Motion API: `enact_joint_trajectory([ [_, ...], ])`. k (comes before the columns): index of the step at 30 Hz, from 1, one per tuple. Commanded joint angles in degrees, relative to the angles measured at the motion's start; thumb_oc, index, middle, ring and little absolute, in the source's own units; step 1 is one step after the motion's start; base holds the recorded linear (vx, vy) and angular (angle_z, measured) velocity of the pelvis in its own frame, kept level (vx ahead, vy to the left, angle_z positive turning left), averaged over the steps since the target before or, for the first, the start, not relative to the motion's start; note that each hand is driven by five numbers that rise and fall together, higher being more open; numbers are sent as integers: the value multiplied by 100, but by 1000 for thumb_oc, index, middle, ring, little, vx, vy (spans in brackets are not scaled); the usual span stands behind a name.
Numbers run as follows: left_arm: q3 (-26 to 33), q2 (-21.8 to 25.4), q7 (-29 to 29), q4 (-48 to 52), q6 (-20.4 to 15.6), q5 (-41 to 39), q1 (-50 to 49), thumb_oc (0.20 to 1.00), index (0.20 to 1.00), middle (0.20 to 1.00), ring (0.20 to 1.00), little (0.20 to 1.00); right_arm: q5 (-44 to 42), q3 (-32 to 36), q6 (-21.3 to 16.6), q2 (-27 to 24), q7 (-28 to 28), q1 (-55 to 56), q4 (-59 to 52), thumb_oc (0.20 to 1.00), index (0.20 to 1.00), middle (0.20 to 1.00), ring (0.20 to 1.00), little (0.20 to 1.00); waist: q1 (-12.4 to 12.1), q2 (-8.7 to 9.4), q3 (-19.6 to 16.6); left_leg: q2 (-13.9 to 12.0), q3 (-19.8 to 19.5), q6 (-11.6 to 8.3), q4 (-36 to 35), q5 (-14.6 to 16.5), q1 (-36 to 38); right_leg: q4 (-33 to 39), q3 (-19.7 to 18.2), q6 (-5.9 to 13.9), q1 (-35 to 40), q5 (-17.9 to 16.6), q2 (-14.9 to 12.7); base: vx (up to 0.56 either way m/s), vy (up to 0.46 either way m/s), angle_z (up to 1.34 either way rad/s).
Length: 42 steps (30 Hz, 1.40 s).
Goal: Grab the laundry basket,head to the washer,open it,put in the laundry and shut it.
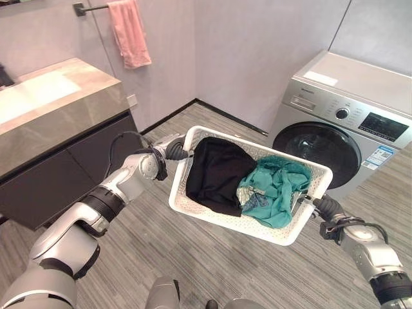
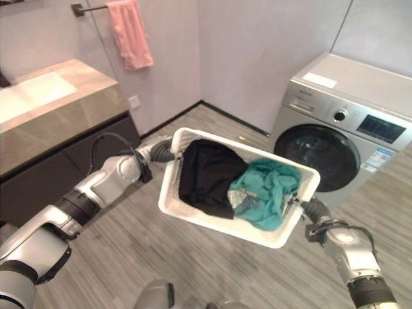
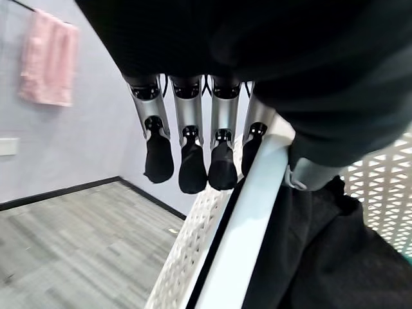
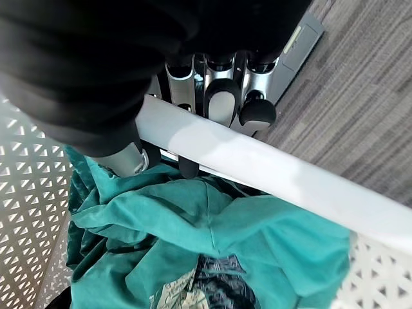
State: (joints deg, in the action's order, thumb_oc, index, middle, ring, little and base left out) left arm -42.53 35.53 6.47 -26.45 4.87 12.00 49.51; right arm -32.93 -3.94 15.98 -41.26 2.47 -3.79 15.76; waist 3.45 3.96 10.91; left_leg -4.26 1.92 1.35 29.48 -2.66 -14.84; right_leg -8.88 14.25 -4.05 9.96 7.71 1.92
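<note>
Gripping opposite rims, left hand [image 3: 193, 138] and right hand [image 4: 219, 96] curl round the laundry basket [image 1: 193, 207], held between them near the washer [image 1: 347, 122].

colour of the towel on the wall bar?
Pink towel; clearest in the left eye view.

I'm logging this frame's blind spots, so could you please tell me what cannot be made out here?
- Left hand: in the eye views its fingertips are hidden; its own wrist view shows fingers outside the rim.
- Basket contents: whatever lies beneath the black garment and teal garment is covered.
- Washer: panel print too small; the right side is cut off by the picture edge.
- Pink towel: its side against the wall is hidden.
</note>
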Motion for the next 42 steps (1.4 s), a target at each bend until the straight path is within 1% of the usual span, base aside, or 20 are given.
enact_joint_trajectory([
  [1,-87,-176,-252,-36,-152,-44,802,200,200,200,200,200,-341,398,-797,-570,209,-475,-846,200,200,200,200,200,-162,-91,-331,-277,-422,-319,-565,16,1098,316,-521,362,-580,-325,-269,196,168,-56],
  [4,-110,-189,-288,-28,-172,-91,835,200,200,200,200,200,-350,503,-830,-644,189,-485,-834,200,200,200,200,200,-168,-109,-345,-108,-719,-363,-742,14,1287,394,-682,428,-484,-334,-302,116,122,-49],
  [5,-115,-210,-285,-18,-187,-92,842,200,200,200,200,200,-349,539,-831,-655,187,-447,-872,200,200,200,200,200,-157,-152,-381,-28,-733,-346,-1000,194,1462,435,-722,462,-477,-338,-306,126,175,-26],
  [8,-44,-359,-282,42,-249,-27,840,200,200,200,200,200,-354,818,-864,-685,177,-243,-1039,200,200,200,200,200,-40,-278,-486,-14,-310,-347,-1887,579,1907,520,-734,585,-504,-390,-400,68,227,-2],
  [9,-27,-413,-313,23,-262,-44,845,200,200,200,200,200,-330,892,-875,-688,165,-206,-1082,200,200,200,200,200,-40,-302,-537,50,-324,-323,-2104,517,1966,552,-749,631,-567,-477,-478,9,257,9],
  [16,-36,-474,-484,-58,-367,-241,1006,200,200,200,200,200,-244,706,-932,-726,126,-645,-900,200,200,200,200,200,-61,-453,-560,410,-467,-22,-2748,864,2253,500,-1015,945,-887,-713,-780,-37,199,-26],
  [17,-76,-446,-512,-70,-355,-296,1096,200,200,200,200,200,-207,473,-886,-661,142,-891,-821,200,200,200,200,200,-96,-510,-494,464,-315,121,-2788,909,2309,99,-1073,1012,-1119,-712,-828,-39,115,-75],
  [20,3,-380,-517,-42,-338,-288,1138,200,200,200,200,200,-111,338,-805,-639,167,-1097,-778,200,200,200,200,200,-146,-556,-412,528,-60,202,-2839,1035,2461,-96,-1036,1155,-1306,-840,-993,-30,61,-67],
  [24,-84,-406,-602,-124,-335,-295,1274,200,200,200,200,200,-114,421,-811,-712,121,-1211,-706,200,200,200,200,200,-50,-625,-223,357,-51,151,-2622,1163,2303,200,-1444,1283,-1691,-1196,-1367,-12,-210,-38],
  [25,-158,-323,-635,-242,-312,-185,1277,200,200,200,200,200,-79,419,-843,-709,101,-1224,-728,200,200,200,200,200,-25,-581,-193,226,-51,92,-2511,1231,2363,276,-1413,1326,-1783,-1316,-1553,252,-509,20],
  [26,-192,-204,-609,-290,-319,-132,1268,200,200,200,200,200,-71,312,-836,-673,151,-1295,-698,200,200,200,200,200,-89,-482,-323,142,27,11,-2531,1287,2524,371,-1049,1362,-1533,-1160,-1630,416,-736,-13],
  [27,-222,-156,-550,-268,-351,-184,1187,200,200,200,200,200,-47,154,-816,-623,212,-1338,-644,200,200,200,200,200,-130,-398,-417,-83,30,-85,-2477,1217,2651,248,-1011,1338,-1493,-1060,-1486,461,-737,-23],
  [29,-148,-46,-563,-144,-360,-271,1081,200,200,200,200,200,-146,-18,-781,-621,253,-1348,-625,200,200,200,200,200,-130,-389,-457,-510,-99,-244,-1788,651,2438,149,-931,1069,-1344,-777,-1119,311,-687,-14],
  [30,-173,-16,-558,-124,-318,-378,1118,200,200,200,200,200,-260,-201,-804,-654,214,-1478,-539,200,200,200,200,200,-196,-273,-339,-622,-369,-120,-537,-5,1762,263,-916,802,-1104,-712,-917,149,-737,-2],
  [31,-151,89,-542,-25,-287,-467,1148,200,200,200,200,200,-262,-216,-794,-704,170,-1435,-515,200,200,200,200,200,-285,-104,-180,-642,-456,71,548,-249,1169,341,-948,567,-903,-597,-758,117,-714,13],
  [32,-141,121,-535,2,-272,-503,1159,200,200,200,200,200,-279,-209,-801,-683,156,-1422,-511,200,200,200,200,200,-299,-66,-126,-702,-432,105,1105,-268,868,381,-871,485,-824,-579,-684,235,-613,12],
  [33,-135,121,-524,64,-271,-511,1191,200,200,200,200,200,-274,-222,-830,-618,86,-1387,-496,200,200,200,200,200,-315,-18,-90,-1101,-86,20,1386,-197,639,436,-772,384,-618,-382,-512,255,-398,-4],
  [35,-157,98,-475,29,-240,-467,1316,200,200,200,200,200,-245,-47,-796,-591,58,-1191,-660,200,200,200,200,200,-388,28,-66,-761,80,-89,919,-21,142,427,-646,358,-485,-281,-473,282,-173,-5],
  [38,-260,122,-534,-93,-239,-371,1416,200,200,200,200,200,-170,-58,-850,-623,105,-1279,-773,200,200,200,200,200,-627,-58,-87,-44,-864,-299,-1002,52,268,230,-701,516,-374,-70,-487,242,115,-51],
  [42,-395,-3,-638,-171,-264,-381,1564,200,200,200,200,200,-215,-122,-910,-659,3,-1622,-497,200,200,200,200,200,-537,-183,-266,46,-937,-304,-1674,189,809,-90,-702,599,-378,122,-586,162,120,-57],
])
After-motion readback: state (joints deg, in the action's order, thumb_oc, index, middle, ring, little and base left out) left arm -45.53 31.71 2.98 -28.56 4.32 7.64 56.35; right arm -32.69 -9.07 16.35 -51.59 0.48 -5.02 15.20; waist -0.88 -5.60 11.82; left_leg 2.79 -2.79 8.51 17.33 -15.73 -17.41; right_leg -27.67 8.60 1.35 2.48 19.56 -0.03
